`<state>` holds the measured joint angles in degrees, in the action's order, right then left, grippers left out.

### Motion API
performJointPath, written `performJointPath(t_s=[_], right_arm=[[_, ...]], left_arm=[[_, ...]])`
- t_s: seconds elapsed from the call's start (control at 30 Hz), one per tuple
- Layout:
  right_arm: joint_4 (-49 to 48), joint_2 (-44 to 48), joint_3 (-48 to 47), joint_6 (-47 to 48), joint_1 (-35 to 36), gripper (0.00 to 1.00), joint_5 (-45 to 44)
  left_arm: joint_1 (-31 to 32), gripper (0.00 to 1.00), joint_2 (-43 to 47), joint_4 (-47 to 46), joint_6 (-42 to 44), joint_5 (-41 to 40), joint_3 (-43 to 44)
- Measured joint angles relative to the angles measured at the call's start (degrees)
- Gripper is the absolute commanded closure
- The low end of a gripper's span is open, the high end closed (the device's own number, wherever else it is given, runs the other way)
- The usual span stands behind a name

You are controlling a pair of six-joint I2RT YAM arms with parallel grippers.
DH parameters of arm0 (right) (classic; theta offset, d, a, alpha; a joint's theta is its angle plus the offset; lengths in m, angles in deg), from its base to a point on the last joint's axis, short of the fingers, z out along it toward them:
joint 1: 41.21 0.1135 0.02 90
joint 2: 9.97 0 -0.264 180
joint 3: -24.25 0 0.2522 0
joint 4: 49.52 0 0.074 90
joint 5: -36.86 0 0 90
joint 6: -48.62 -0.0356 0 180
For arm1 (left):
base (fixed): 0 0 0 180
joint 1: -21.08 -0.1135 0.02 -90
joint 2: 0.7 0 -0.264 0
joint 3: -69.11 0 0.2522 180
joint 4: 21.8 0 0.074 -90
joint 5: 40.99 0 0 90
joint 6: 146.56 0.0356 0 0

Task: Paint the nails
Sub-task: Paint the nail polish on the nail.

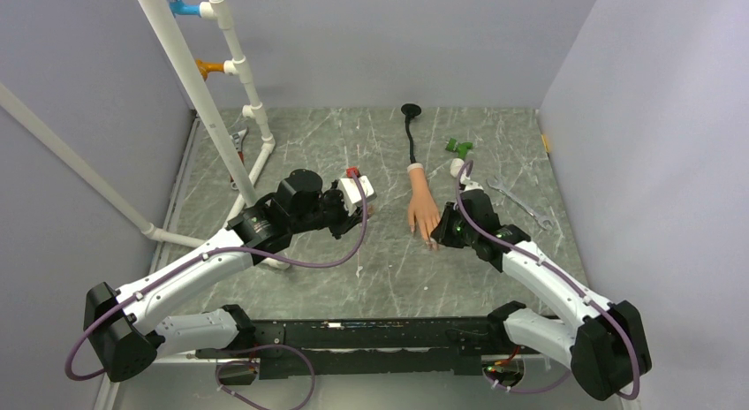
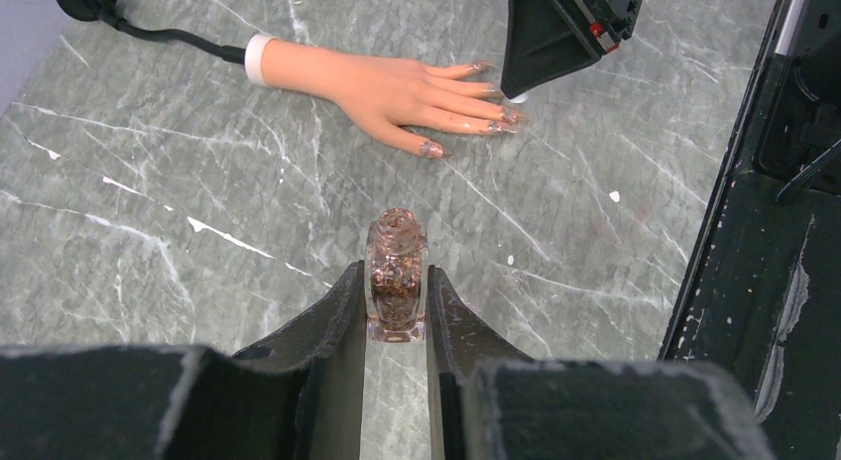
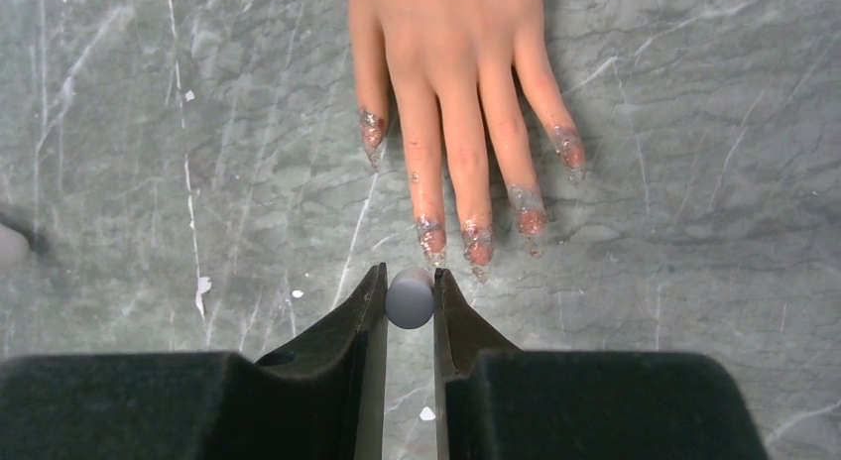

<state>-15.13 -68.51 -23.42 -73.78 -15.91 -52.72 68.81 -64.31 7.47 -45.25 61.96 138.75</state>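
Nails (image 3: pixel 477 244) sit at the fingertips of a peach rubber mannequin hand (image 1: pixel 422 207). It lies flat, palm down, on the grey marbled table (image 1: pixel 397 286), a bit right of centre. The hand's long axis runs far-to-near w/ a slight tilt. White cuff & wrist are toward the back wall and the fingers point at the arm bases, so the nails are the end closest to the robot. Fingers are slightly spread, thumb on the left-arm side. A black stem (image 1: pixel 411 136) runs from the cuff to a round black foot by the back wall.

Look: the nails are long & pointed, coated in coppery-silver glitter polish. Coverage is patchy and smeared past the nail edges onto the fingertip skin. All five show some polish; index, middle & ring look heaviest.

The right end effector (image 3: pixel 408 280) is just near of the index/middle nails, its fingers pressed onto a pale round knob (image 3: pixel 410 298). The knob is just short of those two nails; can't tell if it touches them.

The left end effector (image 2: pixel 395 282) is well apart to the left, pinching a small clear bottle (image 2: pixel 396 267) of coppery glitter. The bottle is upright w/ its neck open. It is lifted off the table.
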Motion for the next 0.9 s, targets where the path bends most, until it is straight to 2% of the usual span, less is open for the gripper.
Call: performJointPath(t_s=[0.9], right_arm=[[-4.9,-7.1,0.0,2.9,-0.5,1.0,-1.4]], left_arm=[[0.1,1.0,-0.7,0.3,0.0,-0.4,0.0]])
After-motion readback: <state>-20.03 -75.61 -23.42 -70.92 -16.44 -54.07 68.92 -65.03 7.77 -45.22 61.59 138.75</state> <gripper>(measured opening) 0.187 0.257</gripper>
